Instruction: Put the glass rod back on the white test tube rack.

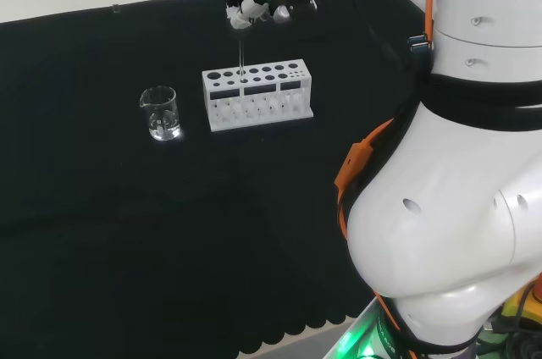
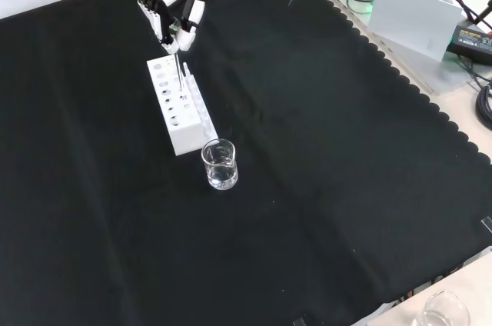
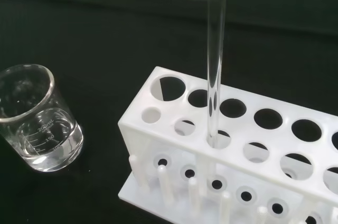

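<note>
Black cloth covers the worktop. White test tube rack stands on it, its top pierced by 2 rows of holes. Above the rack hangs the robot hand, fingers pinched on the glass rod, which stands upright with its lower end in a front-row hole. Just beside the rack's end sits a small clear beaker holding some clear liquid.

cloth: plain black, scalloped edge | rack: white, rows of dark round holes | rod: clear glass | beaker: clear, faint white markings | hand: black and white | arm: white, orange cable
</note>
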You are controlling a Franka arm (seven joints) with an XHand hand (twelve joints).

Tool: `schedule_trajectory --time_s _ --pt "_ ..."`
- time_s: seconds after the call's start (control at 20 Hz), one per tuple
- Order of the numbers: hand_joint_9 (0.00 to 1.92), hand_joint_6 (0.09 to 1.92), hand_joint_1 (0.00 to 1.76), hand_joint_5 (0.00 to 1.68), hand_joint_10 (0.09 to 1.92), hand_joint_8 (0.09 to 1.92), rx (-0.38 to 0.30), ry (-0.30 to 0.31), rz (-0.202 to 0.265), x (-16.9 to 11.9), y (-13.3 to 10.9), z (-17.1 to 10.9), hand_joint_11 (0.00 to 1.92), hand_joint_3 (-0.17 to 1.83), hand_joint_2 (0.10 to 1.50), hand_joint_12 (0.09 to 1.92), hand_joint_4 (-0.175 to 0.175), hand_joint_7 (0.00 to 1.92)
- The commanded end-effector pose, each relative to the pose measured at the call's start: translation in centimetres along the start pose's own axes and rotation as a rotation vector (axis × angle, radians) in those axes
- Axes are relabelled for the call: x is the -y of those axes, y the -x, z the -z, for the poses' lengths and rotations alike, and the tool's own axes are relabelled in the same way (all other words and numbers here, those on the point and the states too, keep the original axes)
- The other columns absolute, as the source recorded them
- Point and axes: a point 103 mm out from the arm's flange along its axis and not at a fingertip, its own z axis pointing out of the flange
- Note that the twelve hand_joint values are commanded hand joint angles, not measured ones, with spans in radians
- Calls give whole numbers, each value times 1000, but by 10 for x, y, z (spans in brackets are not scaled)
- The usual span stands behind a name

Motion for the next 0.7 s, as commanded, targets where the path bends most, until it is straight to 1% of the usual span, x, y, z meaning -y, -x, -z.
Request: schedule_trajectory --time_s 0.05,0.1,0.2,0.35,0.7 --pt "1775 933 1324 836 138 558 -11 -19 -4 2 1 -2 1656 549 613 612 -167 1199" --pt "1774 972 1323 781 126 626 -11 -19 -5 3 1 -2 1656 694 530 617 -172 1141" --pt "1775 1003 1324 729 115 685 -12 -19 -8 4 2 -2 1656 826 456 623 -175 1084" --pt "1786 1008 1330 706 115 703 -13 -18 -8 6 4 -1 1655 865 431 625 -175 1062" --pt "1803 1005 1340 700 119 707 -18 -13 -9 12 6 2 1662 866 426 633 -175 1053"
